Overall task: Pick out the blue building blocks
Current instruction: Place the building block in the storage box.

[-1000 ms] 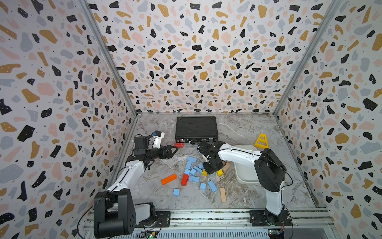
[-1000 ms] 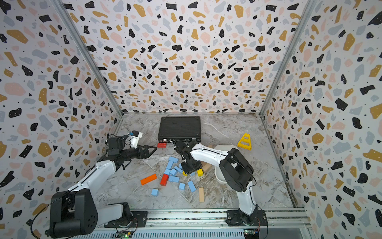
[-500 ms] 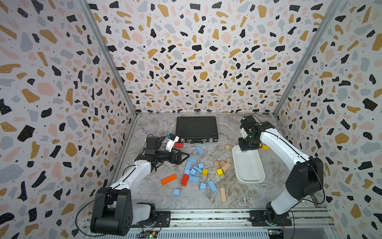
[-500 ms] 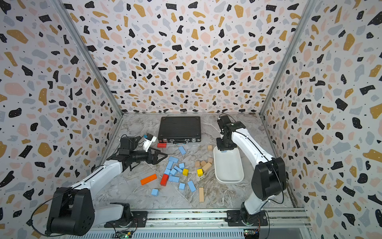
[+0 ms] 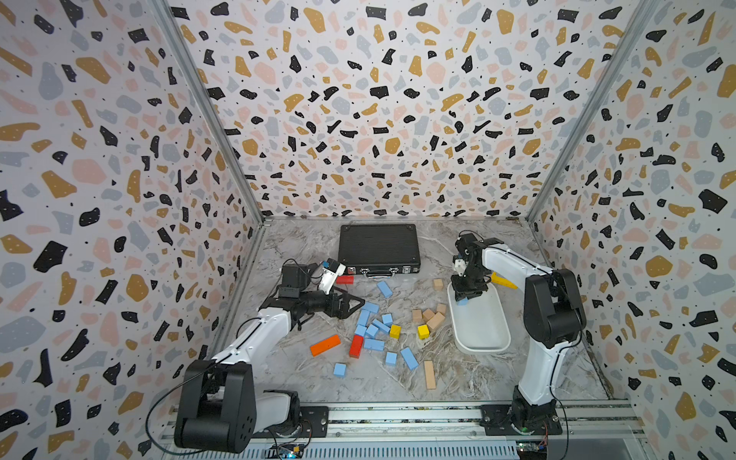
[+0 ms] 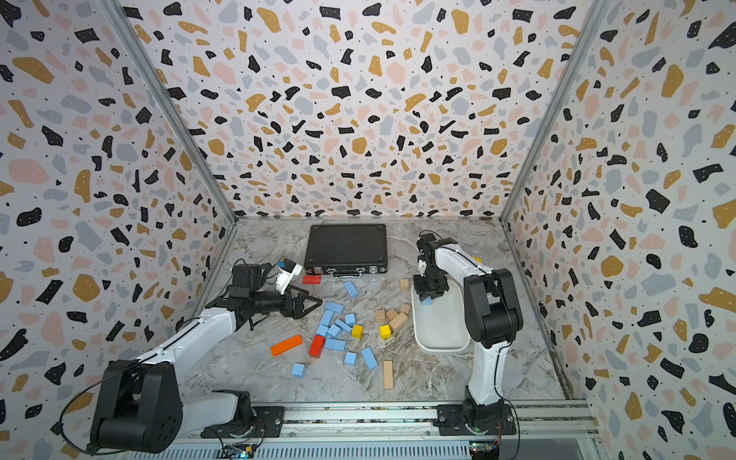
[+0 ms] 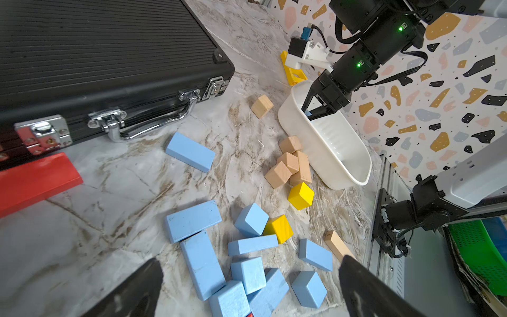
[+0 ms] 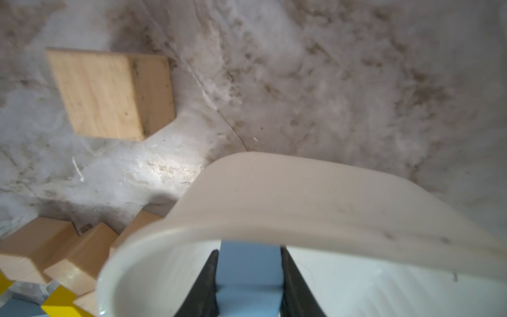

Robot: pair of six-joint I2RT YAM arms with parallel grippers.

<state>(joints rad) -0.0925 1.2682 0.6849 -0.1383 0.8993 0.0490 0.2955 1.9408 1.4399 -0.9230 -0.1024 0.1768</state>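
Observation:
Several light-blue building blocks (image 5: 372, 330) (image 6: 333, 330) (image 7: 201, 255) lie in a loose pile mid-table, with a lone blue bar (image 5: 384, 288) nearer the case. My right gripper (image 5: 464, 298) (image 6: 427, 298) (image 8: 249, 255) points down into the far end of the white tray (image 5: 484, 330) (image 6: 440, 330) (image 7: 337, 145) (image 8: 274, 197). It is shut on one blue block (image 8: 249, 274) (image 5: 462, 302), just inside the rim. My left gripper (image 5: 354, 306) (image 6: 310, 306) (image 7: 251, 262) hovers open at the pile's left edge, holding nothing.
A black case (image 5: 378, 247) lies at the back. Tan blocks (image 5: 430, 316), two yellow cubes (image 5: 395, 330), a red block (image 5: 356, 345), an orange bar (image 5: 325, 344) and a tan bar (image 5: 429, 374) mix with the pile. A yellow triangle (image 5: 502, 280) sits behind the tray.
My right arm carried a blue block from the pile to the far end of the tray and lowered into it. My left gripper advanced right toward the pile.

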